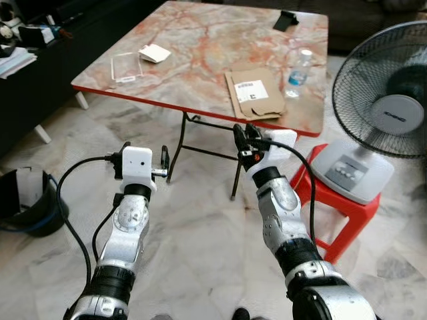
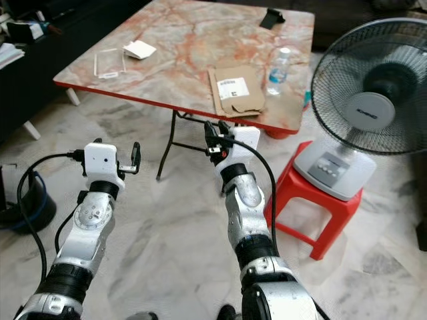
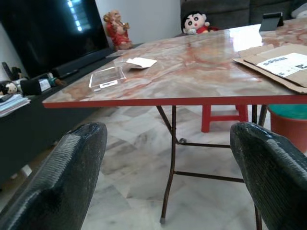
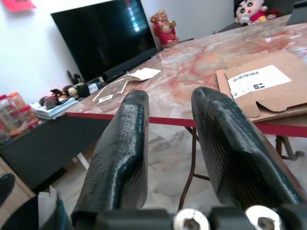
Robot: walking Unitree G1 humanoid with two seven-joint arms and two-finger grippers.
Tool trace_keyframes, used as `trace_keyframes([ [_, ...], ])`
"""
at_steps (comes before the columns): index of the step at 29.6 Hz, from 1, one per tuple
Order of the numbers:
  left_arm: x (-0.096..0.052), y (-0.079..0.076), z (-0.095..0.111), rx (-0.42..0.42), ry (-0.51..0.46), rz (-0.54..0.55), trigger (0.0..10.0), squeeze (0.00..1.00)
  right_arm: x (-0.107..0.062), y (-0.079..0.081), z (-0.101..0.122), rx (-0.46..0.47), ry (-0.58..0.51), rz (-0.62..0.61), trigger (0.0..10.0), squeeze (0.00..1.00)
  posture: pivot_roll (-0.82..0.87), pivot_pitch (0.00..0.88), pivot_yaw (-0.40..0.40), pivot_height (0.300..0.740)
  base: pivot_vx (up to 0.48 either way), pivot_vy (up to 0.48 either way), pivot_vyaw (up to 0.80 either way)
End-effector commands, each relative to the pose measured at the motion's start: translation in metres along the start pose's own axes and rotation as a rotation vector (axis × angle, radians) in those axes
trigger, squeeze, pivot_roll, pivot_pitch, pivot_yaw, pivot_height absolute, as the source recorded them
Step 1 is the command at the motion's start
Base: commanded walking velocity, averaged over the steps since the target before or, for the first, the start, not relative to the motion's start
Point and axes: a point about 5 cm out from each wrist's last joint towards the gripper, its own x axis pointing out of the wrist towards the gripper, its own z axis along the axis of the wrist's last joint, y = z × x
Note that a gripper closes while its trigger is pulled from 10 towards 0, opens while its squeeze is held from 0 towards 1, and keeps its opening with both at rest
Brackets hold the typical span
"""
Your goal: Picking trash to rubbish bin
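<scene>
- The robot is standing before a marble-patterned folding table [image 1: 200, 47], both arms raised short of its near red edge.
- The left gripper [image 1: 144, 158] is hovering over the floor, short of the table edge; its fingers [image 3: 57, 177] are standing spread wide apart with nothing between them.
- The right gripper [image 1: 245, 139] is pointing at the table's near edge; its fingers [image 4: 122, 158] are sitting close together with a narrow gap, gripping nothing.
- The flattened cardboard box [image 1: 253, 93] with a white label is lying on the table near the front edge, just beyond the right gripper.
- A plastic bottle [image 1: 298, 72] is standing beside the cardboard; a clear plastic tray [image 1: 125, 67] and a white paper [image 1: 155, 53] are lying toward the table's left side.
- The eye views are showing an electric fan [image 1: 383, 113] resting on a red stool [image 1: 333, 200], at the robot's right.
- The wrist views are showing a dark television [image 4: 103, 36] and a doll [image 3: 196, 22] behind the table.
</scene>
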Motion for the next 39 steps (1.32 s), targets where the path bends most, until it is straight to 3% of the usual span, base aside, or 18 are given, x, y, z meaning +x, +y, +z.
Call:
trace_keyframes([
  [1,0.0007,0.0002,0.0044,-0.007,-0.017,0.002,10.0,0.0,0.0001,0.0001,0.0006,0.023,-0.002,-0.005,10.0,0.98,0.12,0.142,-0.009,0.74,0.0,0.0,0.0],
  [28,0.0011,0.0012,0.0049,-0.017,-0.012,0.023,10.0,0.0,0.0013,0.0032,0.0,0.008,0.007,0.013,10.0,1.0,0.12,0.142,-0.014,0.74,0.0,0.0,0.0],
  [29,0.0012,0.0014,0.0049,-0.018,-0.011,0.024,10.0,0.0,0.0015,0.0038,-0.0003,0.005,0.011,0.016,10.0,0.76,0.12,0.143,-0.014,0.74,0.0,0.0,0.0],
  [30,0.0011,0.0015,0.0047,-0.019,-0.009,0.027,10.0,0.0,0.0015,0.0047,-0.0008,0.0,0.016,0.022,10.0,0.0,0.12,0.144,-0.014,0.74,0.0,0.0,0.0],
  [39,0.0015,0.0039,0.0041,-0.021,-0.001,0.046,10.0,0.0,0.0018,0.007,-0.001,-0.028,0.023,0.043,10.0,0.0,0.12,0.145,-0.017,0.74,0.0,0.206,0.0],
])
